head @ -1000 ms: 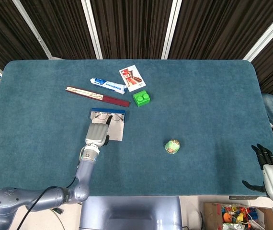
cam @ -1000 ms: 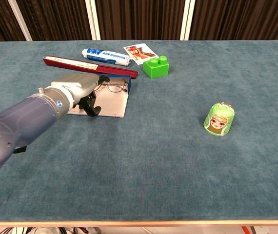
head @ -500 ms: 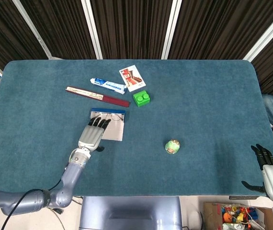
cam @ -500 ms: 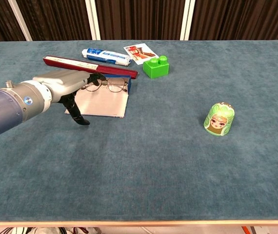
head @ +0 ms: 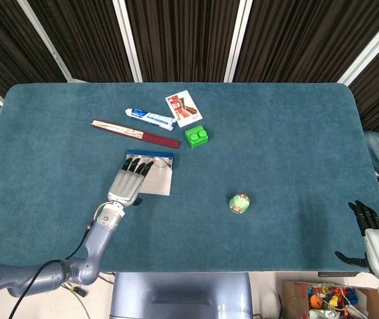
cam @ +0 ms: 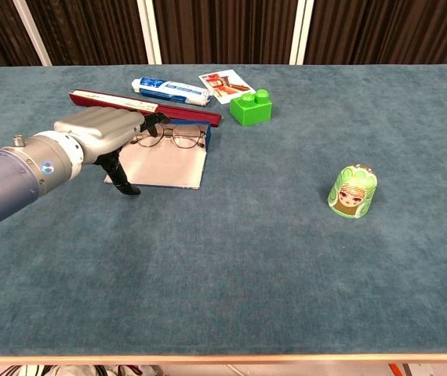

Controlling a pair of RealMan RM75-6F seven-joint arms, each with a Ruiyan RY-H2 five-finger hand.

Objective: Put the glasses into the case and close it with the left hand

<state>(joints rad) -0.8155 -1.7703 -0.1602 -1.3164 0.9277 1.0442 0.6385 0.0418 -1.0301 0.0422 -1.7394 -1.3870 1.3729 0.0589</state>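
The glasses case lies open on the blue table, its grey flap flat toward me and a blue rim at the far side. Thin-framed glasses rest at the case's far end, by the rim. My left hand hovers over the left part of the case with its fingers stretched toward the glasses and the thumb hanging down; it holds nothing. My right hand hangs off the table's near right corner with fingers spread, empty.
Behind the case lie a long red strip, a toothpaste tube, a picture card and a green block. A small green doll stands to the right.
My left hand was curled low over the case; its fingers have since straightened out and it has drawn back, then crept slightly toward the glasses. The right hand is unchanged.
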